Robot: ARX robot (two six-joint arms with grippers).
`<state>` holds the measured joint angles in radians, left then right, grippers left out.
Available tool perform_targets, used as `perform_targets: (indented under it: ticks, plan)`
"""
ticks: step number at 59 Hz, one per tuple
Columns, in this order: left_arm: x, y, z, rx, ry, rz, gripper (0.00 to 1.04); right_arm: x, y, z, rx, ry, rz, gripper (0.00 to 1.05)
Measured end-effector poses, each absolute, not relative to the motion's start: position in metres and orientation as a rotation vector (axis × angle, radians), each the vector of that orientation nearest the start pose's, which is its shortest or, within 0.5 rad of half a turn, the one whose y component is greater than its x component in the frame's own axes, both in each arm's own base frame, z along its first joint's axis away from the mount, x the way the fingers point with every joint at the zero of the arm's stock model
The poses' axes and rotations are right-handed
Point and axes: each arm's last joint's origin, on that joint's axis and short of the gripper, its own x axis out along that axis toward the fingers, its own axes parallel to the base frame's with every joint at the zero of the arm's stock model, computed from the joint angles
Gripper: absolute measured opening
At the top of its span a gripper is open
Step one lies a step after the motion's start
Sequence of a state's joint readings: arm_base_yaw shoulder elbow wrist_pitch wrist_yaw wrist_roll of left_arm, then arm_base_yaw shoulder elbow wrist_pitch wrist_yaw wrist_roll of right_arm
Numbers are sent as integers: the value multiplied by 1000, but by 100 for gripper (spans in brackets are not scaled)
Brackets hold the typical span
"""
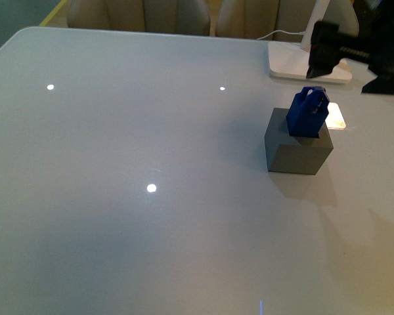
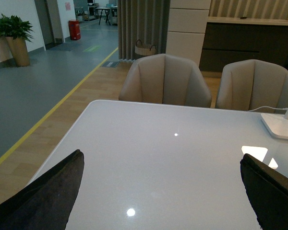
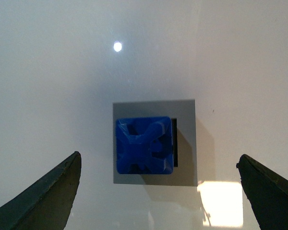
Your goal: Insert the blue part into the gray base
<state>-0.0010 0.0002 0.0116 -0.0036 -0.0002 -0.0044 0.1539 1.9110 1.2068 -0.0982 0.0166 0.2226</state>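
Observation:
The gray base (image 1: pixel 295 156) stands on the white table at the right. The blue part (image 1: pixel 308 111) stands in the hole in its top face, slightly tilted, with most of its body above the cube. My right gripper (image 1: pixel 341 79) is open and empty, hovering above and behind the two, touching neither. In the right wrist view the blue part (image 3: pixel 145 145) covers almost half of the gray base (image 3: pixel 185 143), and a dark strip of the hole shows beside it. My left gripper (image 2: pixel 161 160) is open and empty over bare table; it is out of the front view.
A flat white lamp base (image 1: pixel 292 64) with a cable stands behind the cube near the table's far edge. A bright light patch (image 1: pixel 338 117) lies on the table (image 1: pixel 151 236) beside the cube. Two beige chairs (image 2: pixel 165 79) stand beyond the far edge.

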Motion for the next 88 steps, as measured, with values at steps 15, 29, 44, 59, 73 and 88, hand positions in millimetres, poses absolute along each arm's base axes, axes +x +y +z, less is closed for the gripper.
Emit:
perform_targets:
  ticks: [15, 29, 44, 59, 73, 88]
  plan:
    - [97, 0, 167, -4, -8, -1, 97, 341, 48, 203, 35, 204, 8, 73]
    - [97, 0, 167, -4, -8, -1, 97, 273, 25, 191, 18, -3, -2, 31]
    - [97, 0, 167, -4, -8, -1, 97, 223, 14, 178, 4, 10, 4, 2]
    - [97, 0, 167, -4, -8, -1, 97, 191, 0, 170, 5, 6, -2, 2]
    - [97, 0, 167, -4, -8, -1, 97, 169, 0, 161, 5, 19, 1, 2]
    - [97, 0, 167, -4, -8, -1, 97, 150, 0, 162, 4, 17, 0, 2]
